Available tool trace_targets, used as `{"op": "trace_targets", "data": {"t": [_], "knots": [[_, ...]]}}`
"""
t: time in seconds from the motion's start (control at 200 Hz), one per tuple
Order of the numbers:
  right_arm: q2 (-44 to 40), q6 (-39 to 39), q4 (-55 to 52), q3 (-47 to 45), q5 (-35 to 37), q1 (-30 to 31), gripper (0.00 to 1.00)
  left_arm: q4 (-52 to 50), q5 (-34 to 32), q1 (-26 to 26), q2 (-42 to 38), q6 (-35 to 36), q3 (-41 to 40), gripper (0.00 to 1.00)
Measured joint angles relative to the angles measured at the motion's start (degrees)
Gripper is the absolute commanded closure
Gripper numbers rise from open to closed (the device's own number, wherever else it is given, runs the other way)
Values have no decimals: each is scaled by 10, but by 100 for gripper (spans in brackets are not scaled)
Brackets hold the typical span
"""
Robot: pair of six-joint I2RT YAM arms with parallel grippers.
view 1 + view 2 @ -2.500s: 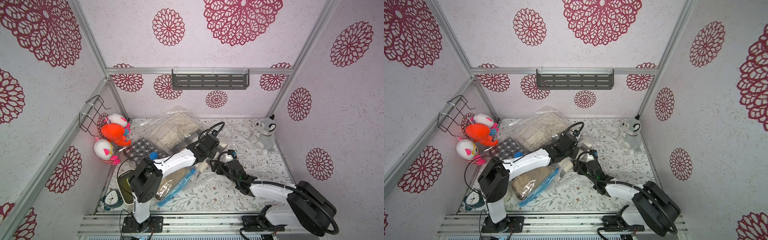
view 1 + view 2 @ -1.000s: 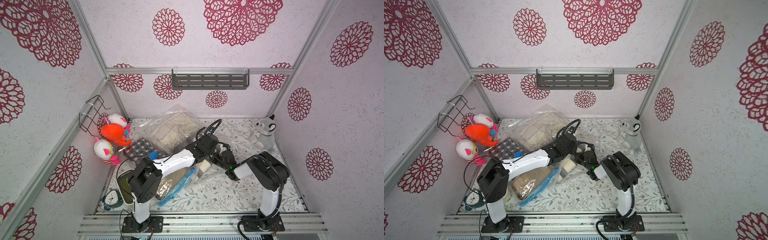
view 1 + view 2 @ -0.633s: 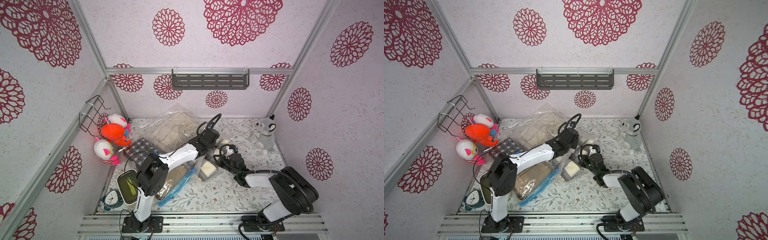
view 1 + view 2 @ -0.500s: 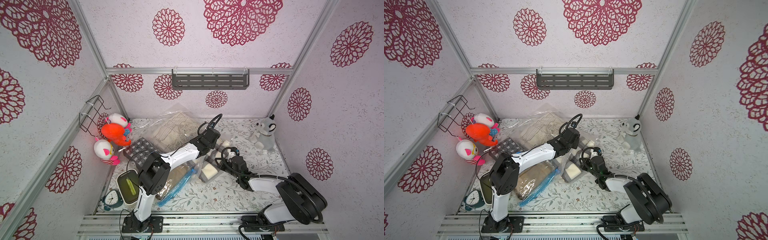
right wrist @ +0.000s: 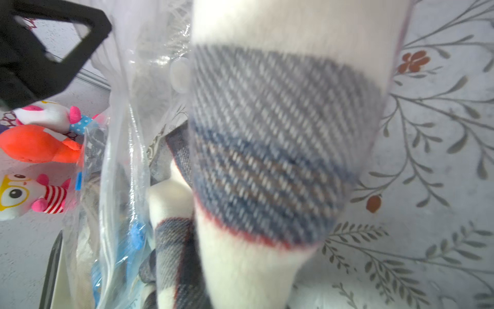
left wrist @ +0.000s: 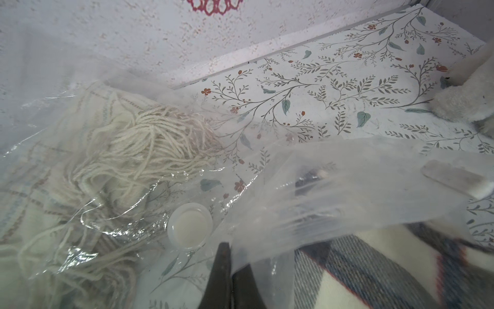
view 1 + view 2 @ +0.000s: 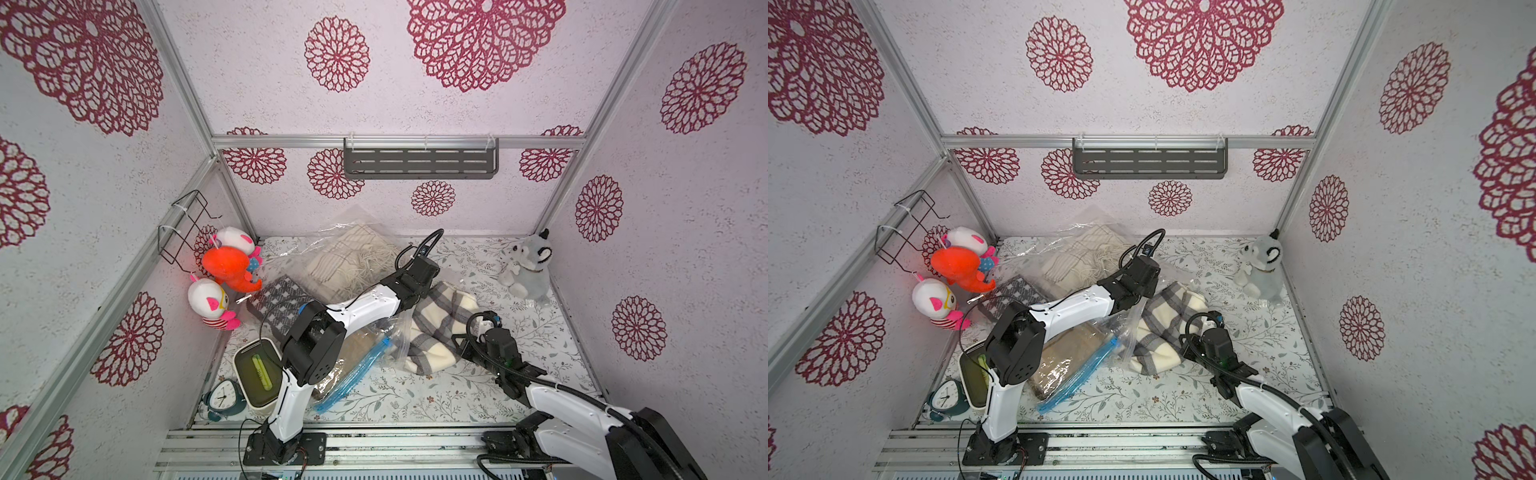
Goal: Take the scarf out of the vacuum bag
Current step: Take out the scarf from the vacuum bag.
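1. The scarf [image 7: 436, 328], cream with grey plaid, is lying in the centre of both top views on the floral floor [image 7: 415, 399]; most of it is sitting outside the vacuum bag [image 7: 392, 332], while its left edge is lying under the bag's clear film.
2. The left gripper [image 6: 230, 256] is showing at the bottom edge of the left wrist view; its dark fingers are pressing together on a fold of the bag's film, which is spreading to the right over the plaid cloth.
3. The right gripper [image 7: 460, 347] is sitting at the scarf's lower right edge in a top view; its fingers are hiding behind the cloth, clamping tight on it; blurred plaid fabric is filling the centre of the right wrist view.
4. A blue zip strip [image 7: 353, 376] is running diagonally at the scarf's lower left; a second clear bag [image 7: 353, 257], holding a cream fringed cloth, is lying above the left arm near the back wall.
5. A grey plush [image 7: 525, 266] is sitting at the floor's upper right, well apart from the scarf; bright plush toys [image 7: 228, 266] are sitting against the left wall; a clock [image 7: 222, 399] and a white bin [image 7: 257, 374] are standing at the lower left.
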Motion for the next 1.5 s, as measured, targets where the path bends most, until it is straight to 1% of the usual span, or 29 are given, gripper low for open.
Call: {"op": "trace_targets", "data": {"t": [0.095,0.175,0.385,0.465,0.575,0.74,0.846,1.016,1.311,1.501], "knots": [[-59,-8,-47,0,-3,-13,100,4,1,4,0,0,-5,100],[-78,-13,-75,-1,-9,-40,100,10,1,10,0,0,-12,100],[-19,-36,-111,-8,-64,-159,100,19,1,25,0,2,-30,100],[-8,-44,-121,-5,-77,-184,100,21,0,26,0,3,-33,100],[-7,-61,-144,6,-84,-203,100,25,0,26,0,4,-37,100],[-19,-97,-216,36,-56,-228,100,30,0,31,-3,5,-43,100],[-12,-113,-246,51,-40,-243,100,30,-3,33,-3,5,-43,100],[59,-144,-283,94,-15,-267,100,29,-18,35,-4,9,-43,100],[90,-173,-332,160,47,-294,100,34,-26,47,-30,13,-63,100],[166,-189,-338,198,77,-312,100,36,-26,48,-31,16,-63,100]]}}
